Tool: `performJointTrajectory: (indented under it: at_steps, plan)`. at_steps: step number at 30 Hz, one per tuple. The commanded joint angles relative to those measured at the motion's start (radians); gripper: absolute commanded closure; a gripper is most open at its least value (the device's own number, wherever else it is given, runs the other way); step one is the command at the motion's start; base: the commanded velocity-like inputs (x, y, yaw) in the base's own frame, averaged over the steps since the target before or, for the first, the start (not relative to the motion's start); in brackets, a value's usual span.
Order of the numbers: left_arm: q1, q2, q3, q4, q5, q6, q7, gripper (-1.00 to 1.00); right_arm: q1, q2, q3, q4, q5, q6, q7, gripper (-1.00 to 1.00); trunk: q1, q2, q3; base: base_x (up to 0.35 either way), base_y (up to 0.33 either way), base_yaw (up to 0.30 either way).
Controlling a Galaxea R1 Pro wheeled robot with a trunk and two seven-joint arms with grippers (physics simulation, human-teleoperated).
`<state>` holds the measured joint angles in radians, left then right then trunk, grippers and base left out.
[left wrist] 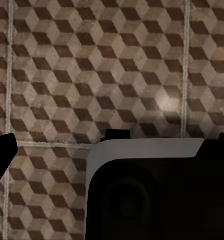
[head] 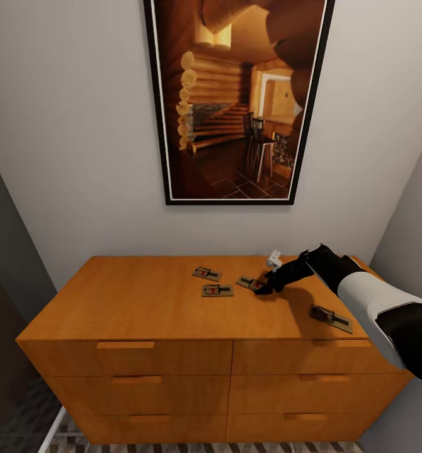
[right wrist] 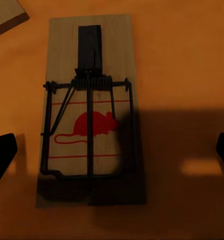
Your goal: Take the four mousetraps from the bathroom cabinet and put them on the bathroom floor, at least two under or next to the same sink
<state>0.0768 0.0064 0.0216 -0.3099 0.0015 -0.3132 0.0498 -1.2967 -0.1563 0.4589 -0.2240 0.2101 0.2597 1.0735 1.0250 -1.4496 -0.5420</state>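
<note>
Several mousetraps lie flat on the top of the orange-brown cabinet (head: 142, 302): one mousetrap (head: 206, 273) at the back, another (head: 217, 290) just in front of it, and one (head: 330, 318) near the right front corner. My right gripper (head: 263, 289) hovers open directly over a further mousetrap (head: 249, 282). In the right wrist view that mousetrap (right wrist: 89, 115) lies between the spread fingertips (right wrist: 1, 157), untouched. My left gripper (left wrist: 112, 145) hangs open above the cube-patterned bathroom floor (left wrist: 91, 60). The sink is out of view.
A large framed picture (head: 236, 100) hangs on the wall behind the cabinet. The small white piece by my right wrist is part of my own arm. Walls close in at both sides. A strip of patterned floor (head: 173, 448) shows below the drawers.
</note>
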Motion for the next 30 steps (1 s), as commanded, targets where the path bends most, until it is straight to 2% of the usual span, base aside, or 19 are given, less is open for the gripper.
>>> performJointTrajectory:
  at_steps: [1,30]
  plan:
    - [0.000,0.000,0.001,-0.001,0.000,-0.001,0.001,-1.00,0.000,-0.001,-0.003,-0.002,0.009,0.010,0.005,-1.00,0.000,0.000,-0.001,0.000,0.000,0.000]
    - [0.000,0.000,0.002,0.000,0.000,-0.001,0.001,-1.00,0.000,-0.002,-0.003,0.002,0.011,0.007,0.005,-1.00,0.000,0.000,-0.001,0.000,0.000,0.000]
